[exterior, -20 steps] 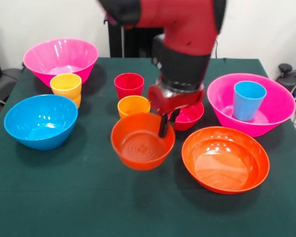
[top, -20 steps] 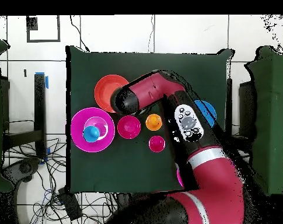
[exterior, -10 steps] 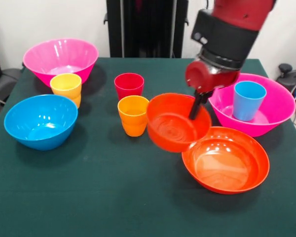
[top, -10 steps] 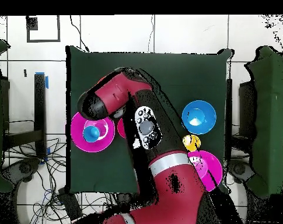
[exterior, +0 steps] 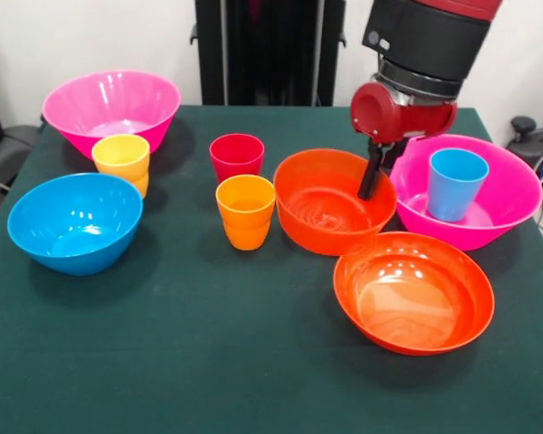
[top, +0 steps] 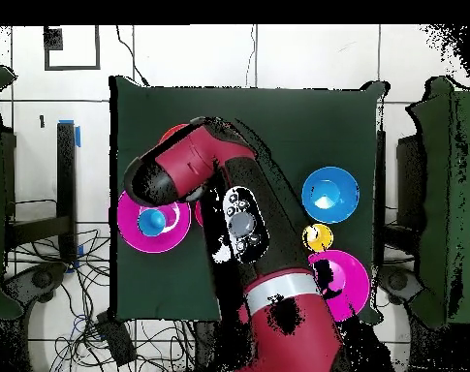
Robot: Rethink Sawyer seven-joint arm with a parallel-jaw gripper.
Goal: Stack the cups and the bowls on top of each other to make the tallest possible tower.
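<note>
- Gripper (exterior: 373,176) pinches the far right rim of the small orange bowl (exterior: 330,201), one dark finger inside the wall and the rest hidden behind it; the bowl hangs level between the orange cup (exterior: 245,211) and the large pink bowl (exterior: 471,192) that holds the blue cup (exterior: 455,183).
- The bowl hangs above the green worktop (exterior: 163,344); in the overhead view the arm (top: 195,165) covers it.
- The wide shallow orange bowl (exterior: 414,291) lies just in front, its rim close to the held bowl.
- The red cup (exterior: 236,156) stands behind the orange cup; the yellow cup (exterior: 121,161), the blue bowl (exterior: 75,221) and the second large pink bowl (exterior: 111,108) stand well apart to the side.
- Judged by its gloss, the bowl is light, stiff plastic and likely slippery: a one-sided rim pinch lets it swing or tilt, so a firm grip taken deep on the wall suits it best.
- The cups, with straighter walls, would probably take a grip across the rim more securely.
- Thin rims may flex a little under pressure but look unlikely to break.
</note>
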